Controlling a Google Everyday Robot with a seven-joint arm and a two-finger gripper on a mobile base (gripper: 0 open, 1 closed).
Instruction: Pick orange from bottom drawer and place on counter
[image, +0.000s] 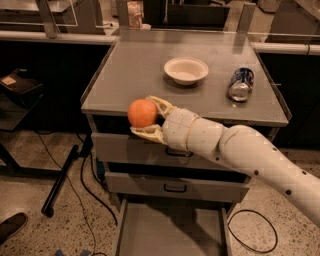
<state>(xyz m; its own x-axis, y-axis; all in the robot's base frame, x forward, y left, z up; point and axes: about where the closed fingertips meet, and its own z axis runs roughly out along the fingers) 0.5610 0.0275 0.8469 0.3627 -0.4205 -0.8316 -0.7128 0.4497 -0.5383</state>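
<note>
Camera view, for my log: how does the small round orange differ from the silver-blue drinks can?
Shape: the small round orange is a ball, the silver-blue drinks can a cylinder. State: the orange sits clamped in the white gripper at the grey metal counter's front edge; the can lies sideways on it.

We see the round orange (142, 113) clamped in the gripper (146, 116) at the front edge of the counter (135, 70); the bottom drawer (170, 232) stands pulled open.
</note>
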